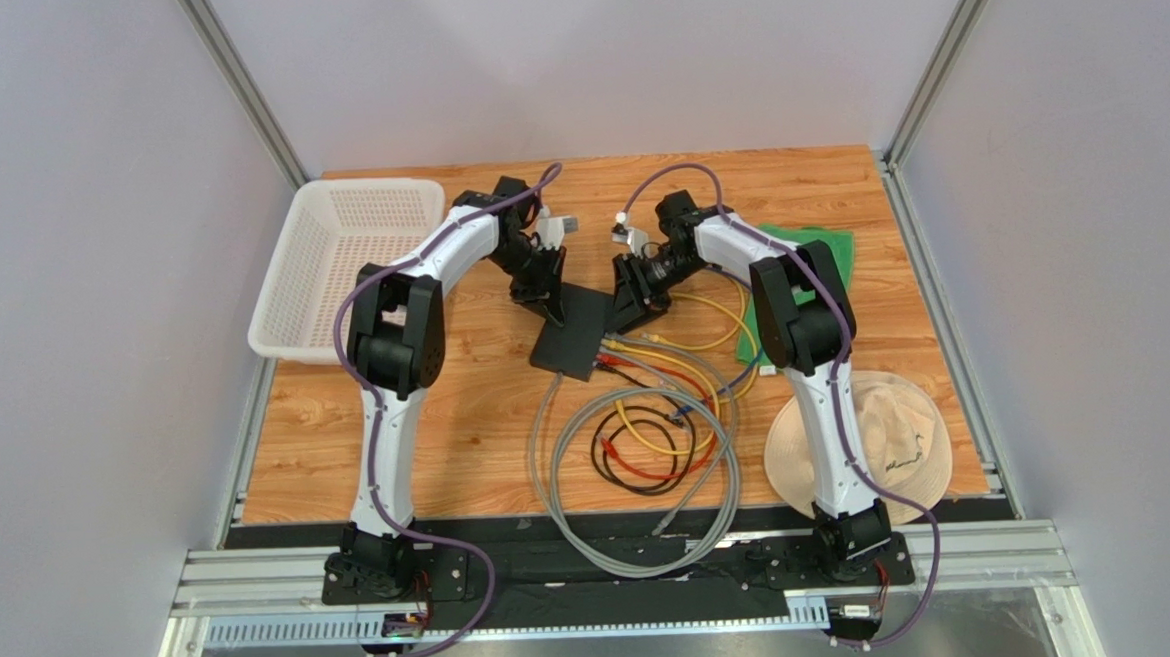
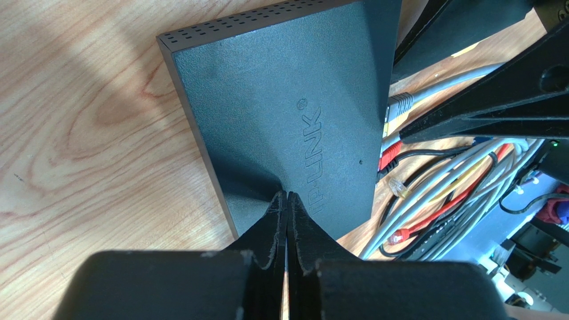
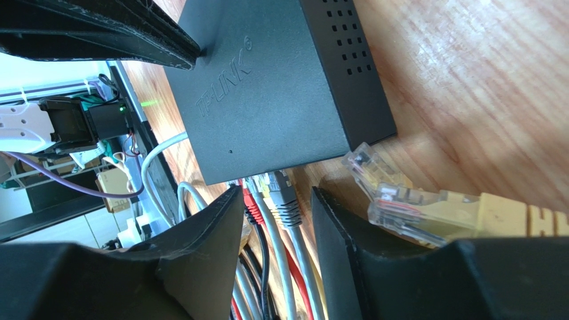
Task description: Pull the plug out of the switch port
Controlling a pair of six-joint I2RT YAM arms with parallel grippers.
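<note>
The switch (image 1: pixel 574 334) is a flat black box at mid-table, with several cables plugged into its right edge. My left gripper (image 2: pixel 287 195) is shut and empty, and its tips rest on the switch's top (image 2: pixel 280 100). My right gripper (image 3: pixel 275 200) is open at the port edge of the switch (image 3: pixel 267 100). Its fingers straddle a grey plug (image 3: pixel 286 197) and a red plug (image 3: pixel 250 198), both seated in ports. A loose clear plug on a yellow cable (image 3: pixel 407 200) lies on the wood just outside the right finger. In the top view the right gripper (image 1: pixel 638 303) is at the switch's right corner.
A tangle of grey, yellow, red and black cables (image 1: pixel 650 445) coils in front of the switch. A white basket (image 1: pixel 344 259) stands at the back left. A green cloth (image 1: pixel 806 257) lies at the back right and a beige hat (image 1: pixel 868 442) at the front right.
</note>
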